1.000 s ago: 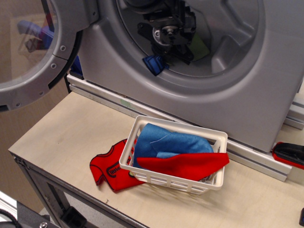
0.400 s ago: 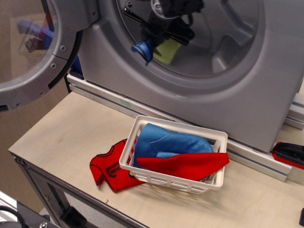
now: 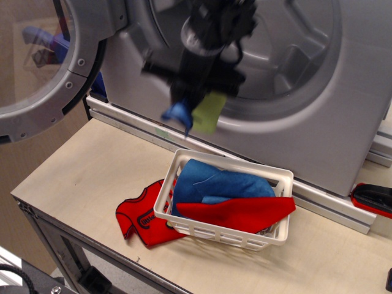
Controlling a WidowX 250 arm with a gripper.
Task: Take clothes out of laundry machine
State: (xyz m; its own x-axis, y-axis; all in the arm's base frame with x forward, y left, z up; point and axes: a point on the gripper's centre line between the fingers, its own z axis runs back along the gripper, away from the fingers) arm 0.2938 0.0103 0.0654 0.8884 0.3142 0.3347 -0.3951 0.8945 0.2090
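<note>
The grey laundry machine [image 3: 318,122] stands at the back with its round drum opening and its clear-windowed door [image 3: 49,67] swung open to the left. My gripper [image 3: 195,101] is blurred by motion, out in front of the drum's lower rim and above the white basket. It is shut on the clothes: the royal-blue shirt [image 3: 177,113] and the olive-green cloth [image 3: 206,114] hang from it side by side, clear of the drum.
A white slatted basket [image 3: 223,226] on the table holds a sky-blue cloth [image 3: 220,184] and a red cloth [image 3: 239,211]. A red shirt [image 3: 141,217] lies on the table against the basket's left side. A red-and-black tool [image 3: 373,199] lies at the right edge.
My gripper has come out of the drum, moving down and toward the front, carrying the blue shirt and the green cloth with it. The basket and red pieces have not moved.
</note>
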